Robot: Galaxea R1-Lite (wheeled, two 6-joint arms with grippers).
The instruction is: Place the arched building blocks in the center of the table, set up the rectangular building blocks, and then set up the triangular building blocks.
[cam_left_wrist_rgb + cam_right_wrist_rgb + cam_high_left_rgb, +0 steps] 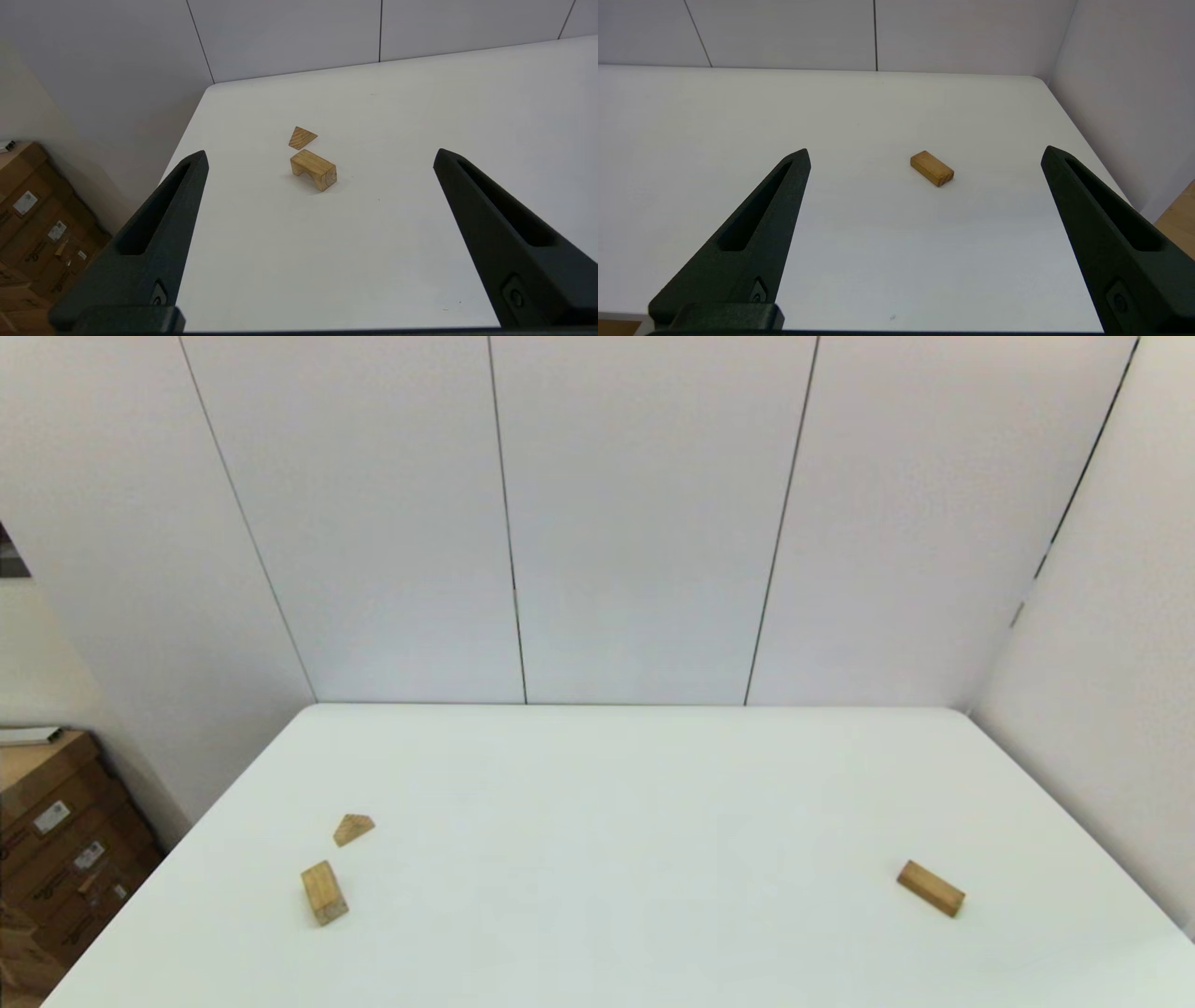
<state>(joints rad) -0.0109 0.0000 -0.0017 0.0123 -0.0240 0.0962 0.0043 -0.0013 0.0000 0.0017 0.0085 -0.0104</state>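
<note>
Arched block (324, 892) and triangular block (354, 828) lie near the desk (616, 803) left edge; rectangular block (931, 888) near its right edge. Left tool (320, 156) and right tool (926, 154) fingers apart, empty. Carton (56, 840) labels illegible.

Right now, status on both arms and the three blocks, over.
Left gripper and right gripper open, holding nothing, short of the table. Arched block and triangular block left side, rectangular block right. Centre unobstructed.
</note>
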